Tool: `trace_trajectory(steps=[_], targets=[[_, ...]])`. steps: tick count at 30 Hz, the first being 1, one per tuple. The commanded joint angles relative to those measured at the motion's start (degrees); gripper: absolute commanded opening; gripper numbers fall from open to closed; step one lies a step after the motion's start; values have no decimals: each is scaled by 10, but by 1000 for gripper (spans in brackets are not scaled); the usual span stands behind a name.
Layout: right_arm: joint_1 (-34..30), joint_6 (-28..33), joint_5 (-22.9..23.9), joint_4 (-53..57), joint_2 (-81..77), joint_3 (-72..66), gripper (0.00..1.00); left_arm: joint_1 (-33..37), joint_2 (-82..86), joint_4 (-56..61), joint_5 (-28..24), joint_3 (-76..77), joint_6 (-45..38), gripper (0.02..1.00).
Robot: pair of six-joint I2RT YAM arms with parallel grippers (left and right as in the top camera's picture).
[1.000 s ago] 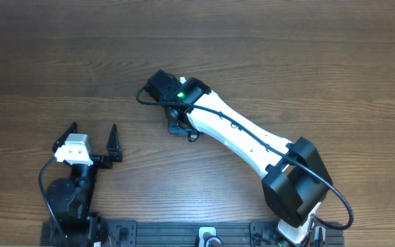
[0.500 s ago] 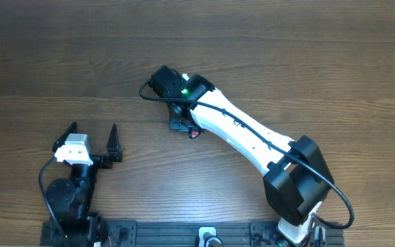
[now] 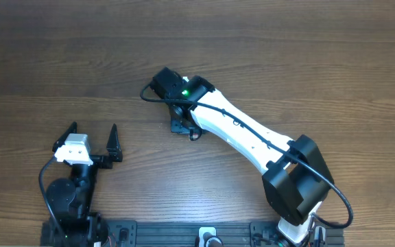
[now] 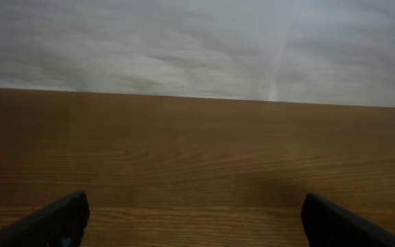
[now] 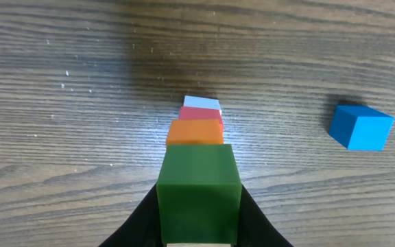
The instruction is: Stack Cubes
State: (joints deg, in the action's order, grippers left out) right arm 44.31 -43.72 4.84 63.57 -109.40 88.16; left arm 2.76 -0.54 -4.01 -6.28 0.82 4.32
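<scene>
My right gripper (image 5: 199, 209) is shut on a green cube (image 5: 199, 182), which sits directly over a column of cubes: orange (image 5: 195, 131), then red (image 5: 200, 113), then a pale one (image 5: 201, 103) at the bottom. Whether the green cube rests on the orange one I cannot tell. A blue cube (image 5: 361, 127) lies alone on the table beside the column. In the top view the right gripper (image 3: 182, 123) is near the table's middle, with a sliver of red cube (image 3: 195, 134) showing under it. The left gripper (image 3: 92, 134) stands open at the near left, holding nothing.
The wooden table (image 3: 307, 62) stretches bare around the arms. The right arm's white link (image 3: 238, 134) runs diagonally from the lower right to the middle. A black rail (image 3: 197, 230) lies along the near edge.
The right wrist has hardly moved, with a bit of red showing beneath it. The left arm has stayed still.
</scene>
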Motion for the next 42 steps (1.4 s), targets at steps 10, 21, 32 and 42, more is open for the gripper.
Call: trace_trajectory(steps=[10,21,32,42], targets=[[-8,1,-5,-15,-5,-17,12,3,4,2,-7,-5,6,1000],[-8,1,-9,-21,-5,-17,18,3,4,2,-7,-5,6,1000],[-8,1,-10,-24,-16,-18,47,3,4,2,-7,-5,6,1000],[-8,1,-9,-24,-16,-18,167,3,4,2,-7,-5,6,1000]])
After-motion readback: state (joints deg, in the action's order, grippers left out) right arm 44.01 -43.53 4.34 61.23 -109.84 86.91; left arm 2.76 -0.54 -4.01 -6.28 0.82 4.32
